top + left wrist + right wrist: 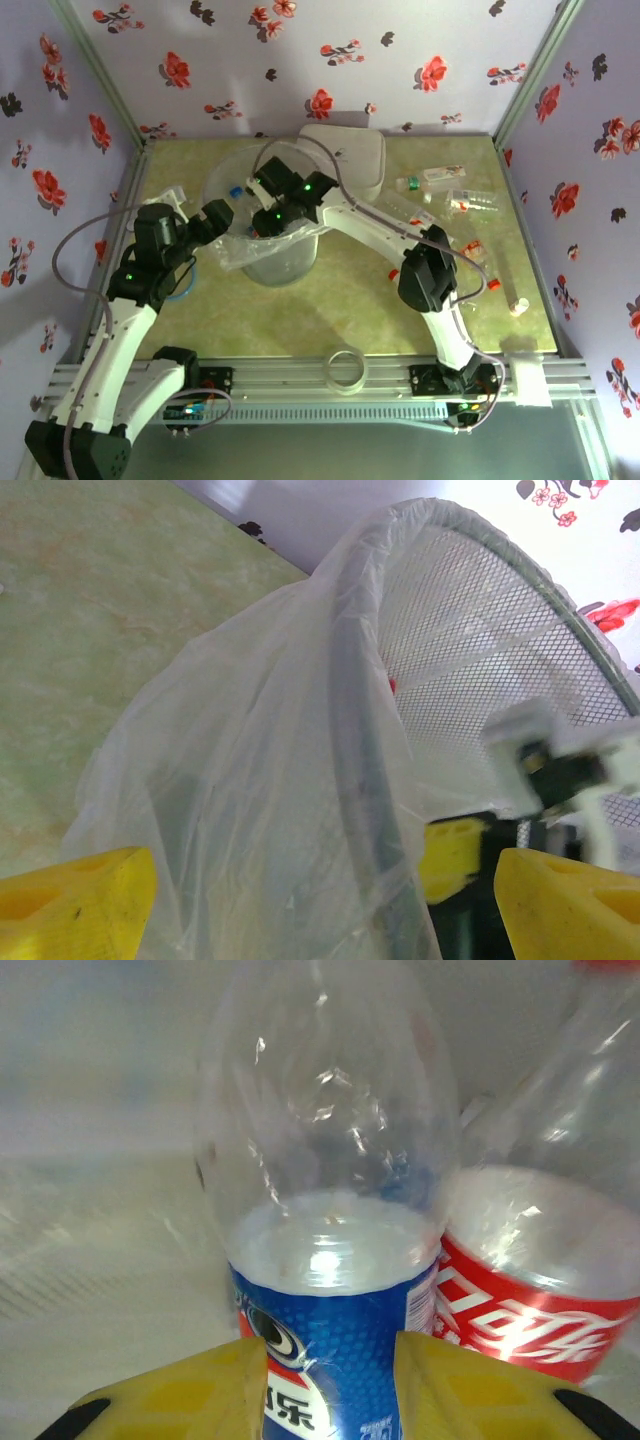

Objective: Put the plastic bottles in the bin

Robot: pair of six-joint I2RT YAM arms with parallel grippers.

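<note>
Two yellow fingers of the right claw [330, 1348] are closed in on a small clear plastic bottle with a blue label [325, 1210]. They pinch it by its label, one finger on each side. In the right wrist view this bottle runs long-ways straight up the picture, away from the claw. Its label end is by the fingers and its clear round end is far off. I cannot tell where its cap is. A second clear plastic bottle with a red label [540, 1300] touches it on the right of that picture. It leans a little, and its red cap [608, 965] points up and away.

In the top view, the right claw [262, 222] reaches down into the big round grey wire-mesh bin with a crinkly see-through bag [285, 268]. So the held bottle is inside the bin, which stands on the greenish yellow table [330, 320].

The left claw [228, 218] is at the bin's left side. Its yellow fingers are spread wide, and the bin's rim and bag [350, 730] sit between them. I cannot tell if they touch the bag.

More small clear plastic bottles [455, 195] lie on the table, well apart from the bin on the right. A white flat box with round corners [350, 155] sits just behind the bin.
</note>
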